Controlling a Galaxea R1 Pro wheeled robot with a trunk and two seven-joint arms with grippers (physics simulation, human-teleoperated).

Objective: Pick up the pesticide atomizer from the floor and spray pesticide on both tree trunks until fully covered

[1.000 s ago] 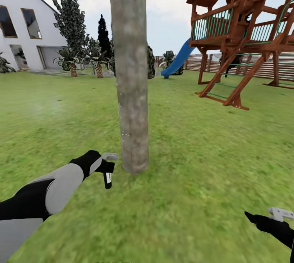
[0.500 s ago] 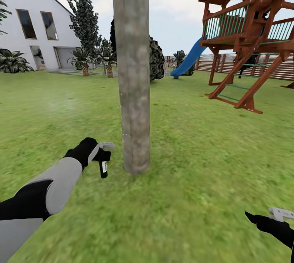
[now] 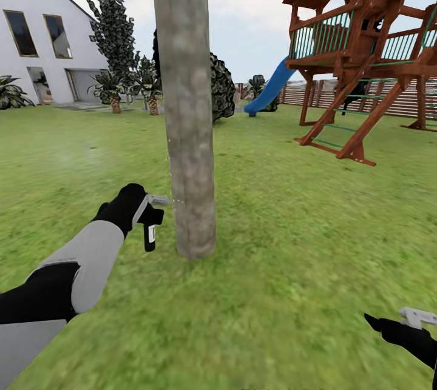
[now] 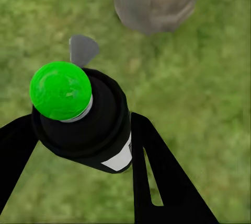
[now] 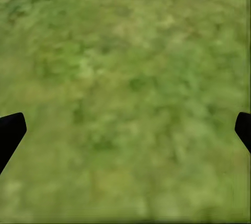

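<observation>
Lawn (image 3: 303, 244) everywhere, white house (image 3: 36, 44) and wooden play tower (image 3: 364, 56) far behind the tree trunk (image 3: 185, 105). Trunk stands upright, left of centre, base slightly narrowed.

Left arm reaches toward the trunk's lower part; left tool (image 3: 149, 217) is pinching the spray bottle (image 3: 149, 235), fingers clamped on either side of its dark body in the left wrist view (image 4: 86, 125). Bottle hangs roughly upright, long axis parallel to the trunk, grey head (image 3: 159, 200) pointing at the bark and just beside it. Trunk lies straight ahead of the nozzle, on the side away from the arm.

Right tool (image 3: 413, 323) sits low and well away from the trunk, over bare grass, fingers spread, holding nothing. Left arm is clearly the nearer one.

Likely step: spraying low on this trunk.
</observation>
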